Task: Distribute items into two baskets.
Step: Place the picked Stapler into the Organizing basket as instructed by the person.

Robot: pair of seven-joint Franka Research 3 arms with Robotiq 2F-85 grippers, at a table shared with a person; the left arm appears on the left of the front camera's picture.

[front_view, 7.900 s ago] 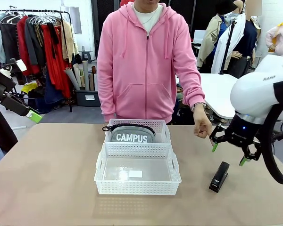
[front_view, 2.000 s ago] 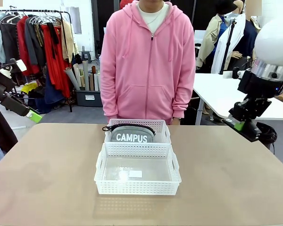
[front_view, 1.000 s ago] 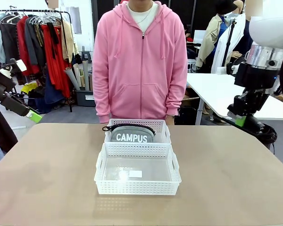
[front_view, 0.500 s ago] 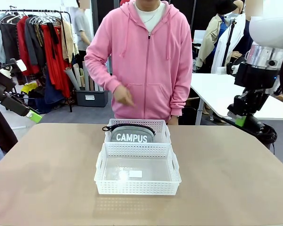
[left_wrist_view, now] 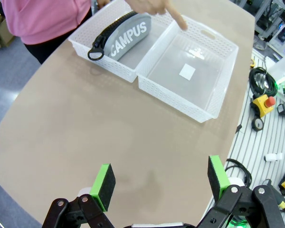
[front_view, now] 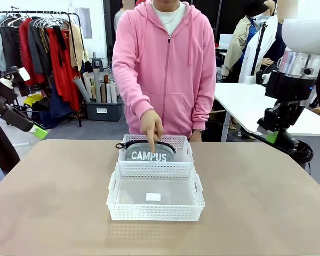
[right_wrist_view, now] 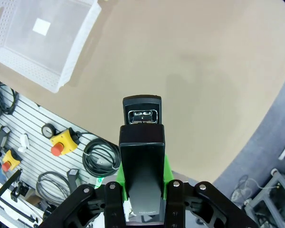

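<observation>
On the table: two white baskets, end to end, touching, well apart from both claws.
Far basket (front_view: 182, 144): one grey pouch (front_view: 149, 153) inside, "CAMPUS" lettering facing the robot, black cord at its upper left end.
Near basket (front_view: 194, 192): one small white label (front_view: 153, 197) on its floor, nothing else visible inside.
Baskets, left wrist view: far basket (left_wrist_view: 85, 43) and near basket (left_wrist_view: 213, 85) both ahead of the left claw, across a bare stretch of table (left_wrist_view: 85, 128); pouch (left_wrist_view: 126, 35) lies in the farther one.
Left claw (left_wrist_view: 160, 179): spread wide, two green pads (left_wrist_view: 103, 180) apart, nothing between them. Up off the table at the left edge; seen in the front view at (front_view: 34, 129).
Right claw (right_wrist_view: 143, 187): pressed together on one black stapler (right_wrist_view: 141, 156); green pads hug its sides, stapler sticks out ahead of the fingers, metal end outward.
Right claw, front view (front_view: 274, 136): raised above the table's far right side, well right of both baskets.
Near basket from right wrist (right_wrist_view: 42, 38): ahead and off to the upper left of the claw, label visible.
Person: one, pink hoodie, at the far side of the table.
Person's hands (front_view: 150, 124): two in view, one with index finger pointing down, tip in the air about over the rims where the two baskets meet.
Count: 2 baskets, 1 pouch, 1 stapler, 2 claws, 2 hands.
</observation>
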